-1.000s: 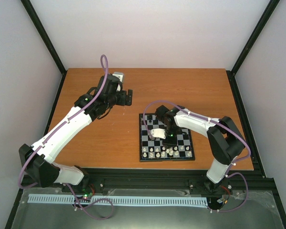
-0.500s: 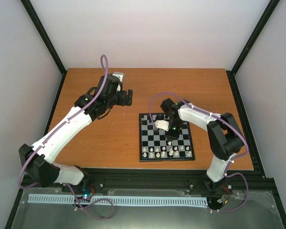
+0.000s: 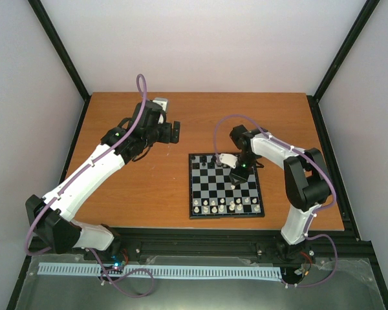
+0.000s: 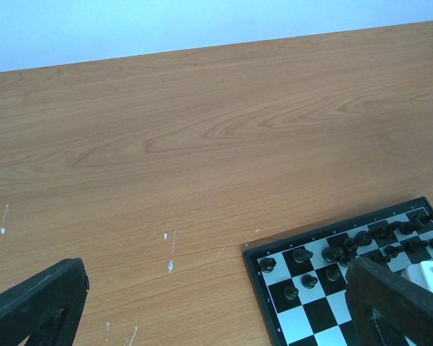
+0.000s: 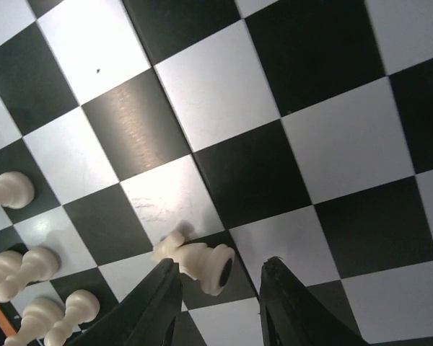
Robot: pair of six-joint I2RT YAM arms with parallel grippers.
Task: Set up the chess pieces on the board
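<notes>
The board (image 3: 207, 188) lies right of the table's middle. Cream-white chess pieces (image 3: 225, 205) stand along its near rows and black chess pieces (image 3: 207, 162) along its far edge. My right gripper (image 3: 237, 174) hangs low over the board's far right part, open. In the right wrist view a cream piece (image 5: 199, 260) lies on its side between the fingers (image 5: 156, 306), close against the left one. More cream pieces (image 5: 20, 271) stand at the left. My left gripper (image 3: 174, 131) is open and empty over bare table, left of the board's far corner (image 4: 258, 280), where black pieces (image 4: 301, 254) stand.
Black frame posts and white walls enclose the wooden table (image 3: 136, 187). A black rail (image 3: 200, 240) runs along the near edge by the arm bases. Small white marks (image 4: 170, 265) dot the wood near the left gripper.
My right gripper has moved from the board's middle toward its far right part. The left arm has not moved.
</notes>
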